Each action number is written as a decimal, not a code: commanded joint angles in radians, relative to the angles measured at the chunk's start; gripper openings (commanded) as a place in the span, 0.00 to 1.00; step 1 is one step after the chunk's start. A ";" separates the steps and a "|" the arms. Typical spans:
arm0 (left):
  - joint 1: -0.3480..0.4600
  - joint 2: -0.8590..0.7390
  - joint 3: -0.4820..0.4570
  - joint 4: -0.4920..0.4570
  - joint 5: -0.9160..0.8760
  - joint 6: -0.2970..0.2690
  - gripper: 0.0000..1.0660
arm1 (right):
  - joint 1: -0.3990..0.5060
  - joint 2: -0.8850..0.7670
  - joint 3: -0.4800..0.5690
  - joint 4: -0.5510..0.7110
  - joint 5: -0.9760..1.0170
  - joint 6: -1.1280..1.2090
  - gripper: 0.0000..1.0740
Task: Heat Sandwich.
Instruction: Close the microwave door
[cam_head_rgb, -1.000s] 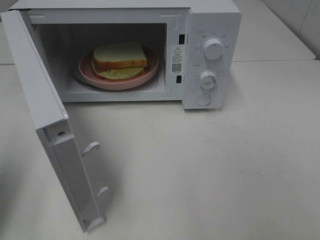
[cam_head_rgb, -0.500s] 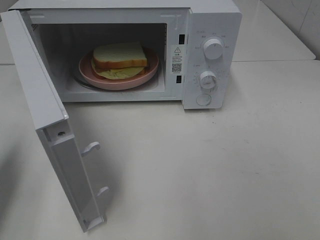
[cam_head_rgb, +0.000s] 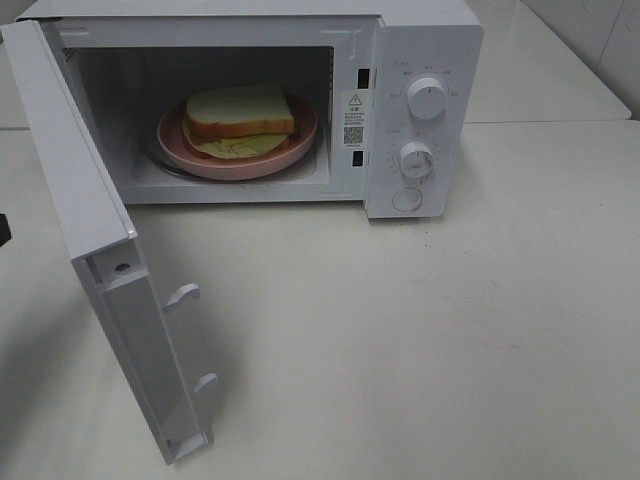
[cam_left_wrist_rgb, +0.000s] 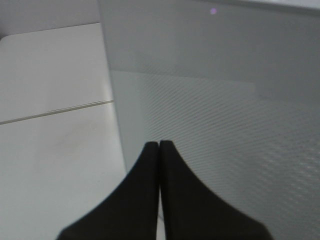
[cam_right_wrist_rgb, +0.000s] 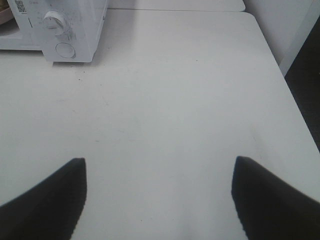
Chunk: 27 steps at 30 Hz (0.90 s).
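**K:** Where's the sandwich?

**Me:** I see the sandwich (cam_head_rgb: 240, 112) lying on the pink plate (cam_head_rgb: 302, 140), and the plate sits inside the microwave (cam_head_rgb: 425, 40) cavity. White bread slice on top, a yellow layer pokes out underneath on the front side.

**K:** Door?

**Me:** The microwave door (cam_head_rgb: 85, 190) is swung wide open on the left of the overhead view. Its inner face is turned to the right, with two latch hooks (cam_head_rgb: 182, 294) sticking out.

**K:** Left arm?

**Me:** Left gripper (cam_left_wrist_rgb: 159, 149) has its fingers pressed flat together, holding nothing. My left wrist cam puts it at the door's outer side, with the dotted mesh window (cam_left_wrist_rgb: 225, 135) right ahead of the tips. Touching or just off it, I can't tell. Overhead only gives me a dark sliver (cam_head_rgb: 3, 228) at the left edge beside the door, and I can't tell what that is.

**K:** Right arm?

**Me:** Right gripper (cam_right_wrist_rgb: 159, 170) has its fingers (cam_right_wrist_rgb: 55, 195) spread wide, holding nothing, over bare table. It's well apart from the microwave. The right wrist cam catches only the control panel's lower knob (cam_right_wrist_rgb: 52, 21) and round button (cam_right_wrist_rgb: 64, 49) at the far corner.

**K:** Controls?

**Me:** Overhead shows the upper knob (cam_head_rgb: 427, 98) above the lower one, with the button below both. I can't read the markings.
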 joint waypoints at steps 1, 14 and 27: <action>-0.009 0.064 -0.030 0.089 -0.087 -0.043 0.00 | -0.005 -0.027 0.002 0.003 -0.010 0.000 0.71; -0.119 0.202 -0.142 0.111 -0.098 -0.067 0.00 | -0.005 -0.027 0.002 0.003 -0.010 0.000 0.71; -0.306 0.293 -0.263 -0.128 -0.090 -0.040 0.00 | -0.005 -0.027 0.002 0.003 -0.010 0.000 0.71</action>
